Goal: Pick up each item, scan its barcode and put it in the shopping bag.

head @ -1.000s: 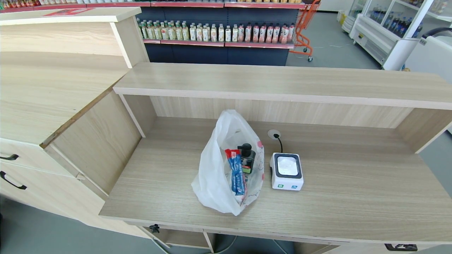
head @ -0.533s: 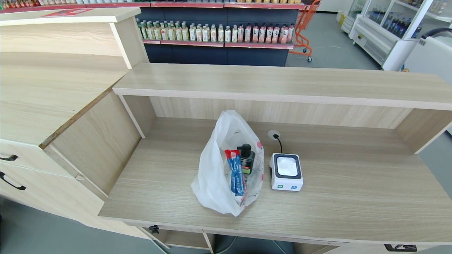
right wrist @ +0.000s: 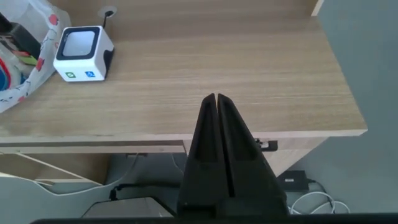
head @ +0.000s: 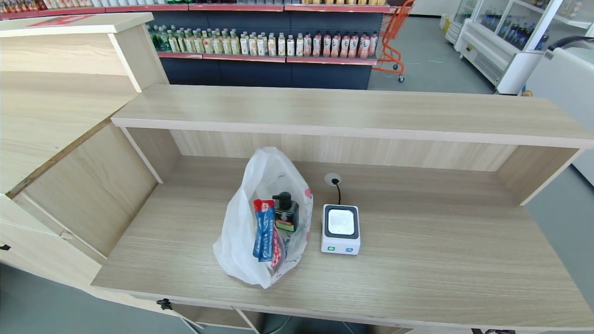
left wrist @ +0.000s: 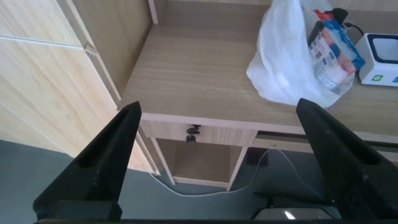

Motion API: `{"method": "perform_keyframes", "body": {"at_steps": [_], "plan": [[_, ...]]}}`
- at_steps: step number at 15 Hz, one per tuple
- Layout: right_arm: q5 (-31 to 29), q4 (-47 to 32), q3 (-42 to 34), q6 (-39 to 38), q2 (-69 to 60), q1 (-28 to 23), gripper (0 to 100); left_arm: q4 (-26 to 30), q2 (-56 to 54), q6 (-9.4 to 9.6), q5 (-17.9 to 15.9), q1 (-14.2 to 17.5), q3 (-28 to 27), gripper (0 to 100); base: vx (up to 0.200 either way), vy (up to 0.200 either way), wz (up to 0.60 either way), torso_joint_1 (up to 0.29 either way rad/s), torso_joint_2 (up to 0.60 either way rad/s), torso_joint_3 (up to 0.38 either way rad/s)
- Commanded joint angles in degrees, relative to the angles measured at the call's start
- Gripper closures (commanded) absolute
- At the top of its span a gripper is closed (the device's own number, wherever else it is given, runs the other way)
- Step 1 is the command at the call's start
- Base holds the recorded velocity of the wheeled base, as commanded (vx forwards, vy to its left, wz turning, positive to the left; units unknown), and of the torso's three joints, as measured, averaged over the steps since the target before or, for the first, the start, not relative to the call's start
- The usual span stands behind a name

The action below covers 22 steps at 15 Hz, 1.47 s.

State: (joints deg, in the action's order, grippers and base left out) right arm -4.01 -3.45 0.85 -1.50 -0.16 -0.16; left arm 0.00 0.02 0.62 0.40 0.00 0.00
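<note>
Shopping bag w/ blue pack & black pump bottle, scanner just beside, L gripper fingers apart, R gripper fingers together

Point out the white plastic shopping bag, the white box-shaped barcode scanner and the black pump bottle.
white plastic shopping bag (head: 237,234): head view, bare left wall
white box-shaped barcode scanner (head: 341,222): head view, glass top window
black pump bottle (head: 287,212): head view, body below the pump

Matte black left gripper, tapered black right gripper
</note>
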Motion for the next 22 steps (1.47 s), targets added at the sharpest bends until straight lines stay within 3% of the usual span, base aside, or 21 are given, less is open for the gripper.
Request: {"method": "perform_keyframes", "body": {"at_steps": [1,4,10,22], "plan": [[-0.03,0.02,-0.06,0.01,0.16,-0.02,100,0.0,-0.02,-0.27,0.04,0.0,0.0,0,0.0,0.0,0.0,0.0,0.0,0.0],[-0.03,0.02,0.03,0.01,0.25,-0.02,100,0.0,-0.02,-0.09,0.04,0.0,0.0,0,0.0,0.0,0.0,0.0,0.0,0.0],[-0.03,0.02,0.03,0.01,0.25,-0.02,100,0.0,0.15,-0.01,-0.05,-0.09,0.0,0,0.2,0.0,0.0,0.003,0.0,0.001],[0.06,0.02,0.03,0.27,0.16,-0.02,100,0.0,-0.02,-0.27,0.04,0.0,0.0,0,0.0,0.0,0.0,0.0,0.0,0.0]]}}
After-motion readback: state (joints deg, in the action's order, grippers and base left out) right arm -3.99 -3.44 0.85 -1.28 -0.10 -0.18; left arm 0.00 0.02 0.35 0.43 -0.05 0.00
